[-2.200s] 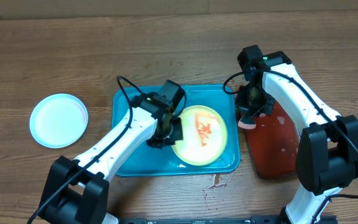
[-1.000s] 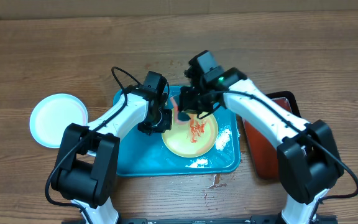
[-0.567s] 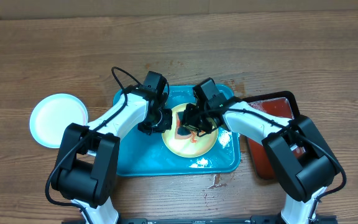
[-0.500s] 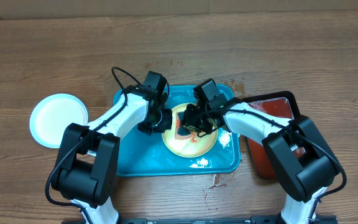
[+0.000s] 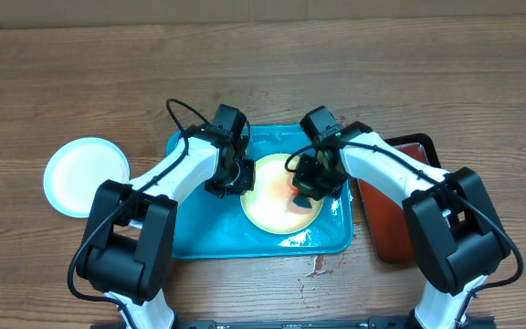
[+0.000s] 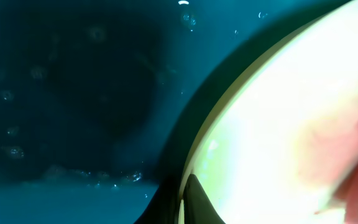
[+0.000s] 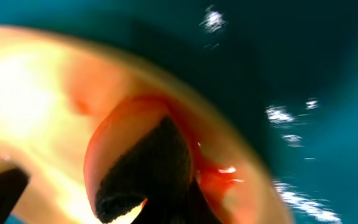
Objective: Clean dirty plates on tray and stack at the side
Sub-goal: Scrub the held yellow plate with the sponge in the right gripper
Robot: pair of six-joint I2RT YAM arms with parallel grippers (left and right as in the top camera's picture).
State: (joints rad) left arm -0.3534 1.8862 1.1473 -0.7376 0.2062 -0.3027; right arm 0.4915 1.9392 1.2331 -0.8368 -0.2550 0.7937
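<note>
A pale yellow plate (image 5: pixel 270 197) with a faint red-orange smear lies in the turquoise tray (image 5: pixel 194 224). My left gripper (image 5: pixel 241 179) is shut on the plate's left rim, as the left wrist view shows, with the fingers (image 6: pixel 182 200) on either side of the plate's edge (image 6: pixel 278 124). My right gripper (image 5: pixel 304 195) is shut on a pink sponge (image 5: pixel 298 200) and presses it on the plate's right side. In the right wrist view the sponge (image 7: pixel 114 140) sits on the plate (image 7: pixel 23 87). A pale blue-white plate (image 5: pixel 85 175) lies on the table at the left. A second yellow plate does not show.
A black-rimmed red tray (image 5: pixel 395 215) lies right of the turquoise tray, partly under my right arm. Foam and water drops lie on the turquoise tray's floor (image 6: pixel 73 93) and near its front right corner (image 5: pixel 304 239). A small sauce spot (image 5: pixel 316 267) marks the wooden table.
My right gripper came from the red tray with the sponge, then slid from the plate's middle to its right side. The sauce streaks are now a faint smear. My left gripper keeps its hold.
</note>
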